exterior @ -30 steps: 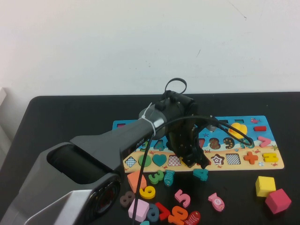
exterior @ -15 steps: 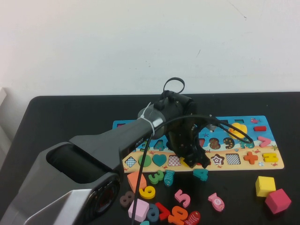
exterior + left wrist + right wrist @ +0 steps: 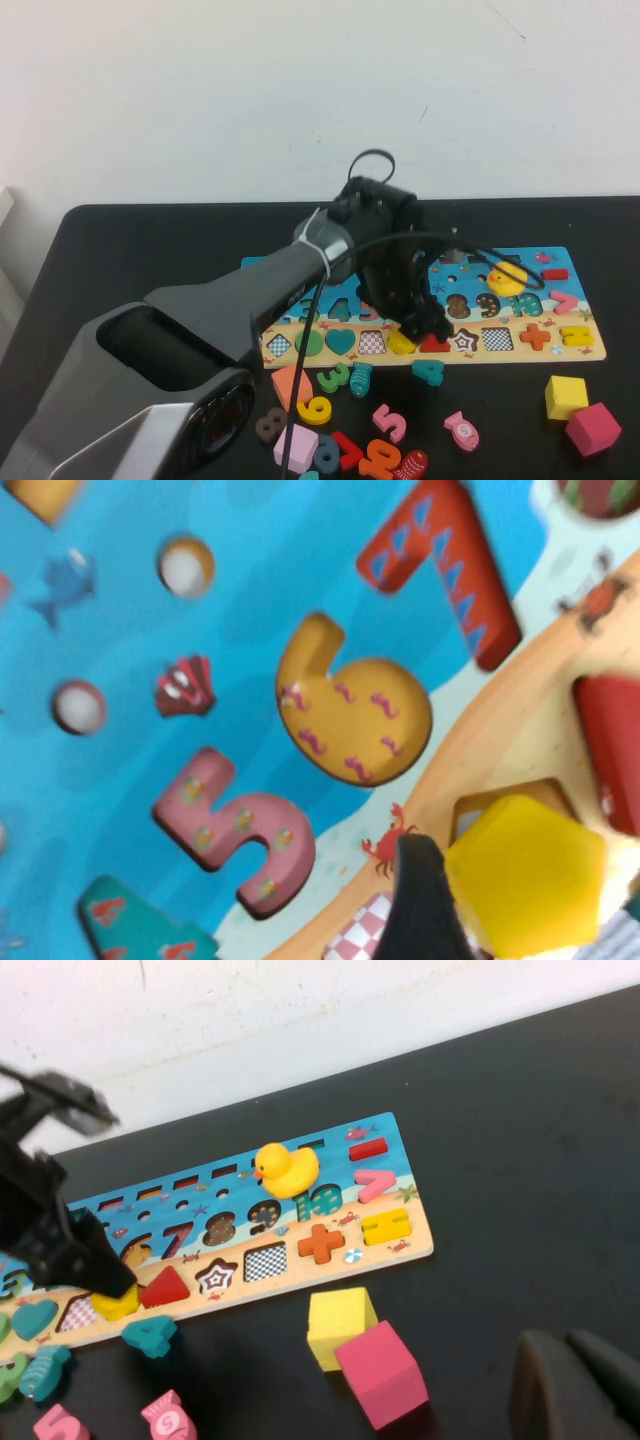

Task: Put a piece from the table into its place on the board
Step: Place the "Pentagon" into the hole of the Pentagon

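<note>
The puzzle board [image 3: 520,350] lies across the middle of the black table. A yellow pentagon piece [image 3: 402,343] sits at its slot in the board's bottom row, beside a red triangle [image 3: 434,344]. My left gripper [image 3: 425,325] hovers just above and behind the yellow piece. In the left wrist view one dark finger [image 3: 425,900] stands against the side of the yellow piece [image 3: 525,875], which lies slightly off its slot's edge. The jaws stand apart around it. My right gripper [image 3: 575,1380] is shut and empty over bare table, out of the high view.
Loose numbers and fish pieces [image 3: 380,420] lie in front of the board. A yellow cube [image 3: 566,396] and a pink cube [image 3: 593,428] sit at the front right. A yellow duck [image 3: 506,277] stands on the board. A teal 4 [image 3: 428,371] lies by the board's edge.
My left gripper has risen and drawn back from the board's bottom row. The yellow pentagon and the red triangle, hidden before, now show on the board.
</note>
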You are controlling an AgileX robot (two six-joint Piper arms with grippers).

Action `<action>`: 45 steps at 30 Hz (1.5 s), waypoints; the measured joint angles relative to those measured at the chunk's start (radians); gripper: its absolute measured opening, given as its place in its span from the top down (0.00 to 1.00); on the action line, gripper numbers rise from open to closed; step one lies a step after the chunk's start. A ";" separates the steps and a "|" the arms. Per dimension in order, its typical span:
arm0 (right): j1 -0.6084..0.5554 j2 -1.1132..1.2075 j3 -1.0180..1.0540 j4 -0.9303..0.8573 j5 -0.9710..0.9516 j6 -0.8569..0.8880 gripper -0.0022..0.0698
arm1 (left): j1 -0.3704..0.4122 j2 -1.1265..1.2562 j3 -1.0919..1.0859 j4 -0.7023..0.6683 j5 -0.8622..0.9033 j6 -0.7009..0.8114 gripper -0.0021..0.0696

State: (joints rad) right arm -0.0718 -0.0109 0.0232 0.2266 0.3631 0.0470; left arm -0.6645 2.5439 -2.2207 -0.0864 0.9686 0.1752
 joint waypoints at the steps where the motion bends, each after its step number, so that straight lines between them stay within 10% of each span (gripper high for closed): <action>1: 0.000 0.000 0.000 0.000 0.000 0.000 0.94 | 0.000 -0.002 -0.018 0.000 0.015 0.002 0.37; 6: 0.000 0.000 0.000 0.000 0.000 0.000 0.94 | 0.000 -0.017 -0.097 0.003 0.116 0.006 0.47; 14: 0.000 0.000 0.000 0.000 0.000 0.000 0.94 | 0.000 -0.017 -0.104 0.030 0.218 0.006 0.94; 45: 0.000 0.000 0.000 0.000 0.000 0.000 0.94 | 0.035 0.066 -0.104 0.096 0.249 -0.076 0.97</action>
State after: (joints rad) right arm -0.0718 -0.0109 0.0232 0.2266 0.3631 0.0470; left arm -0.6290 2.6095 -2.3247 0.0092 1.2173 0.0989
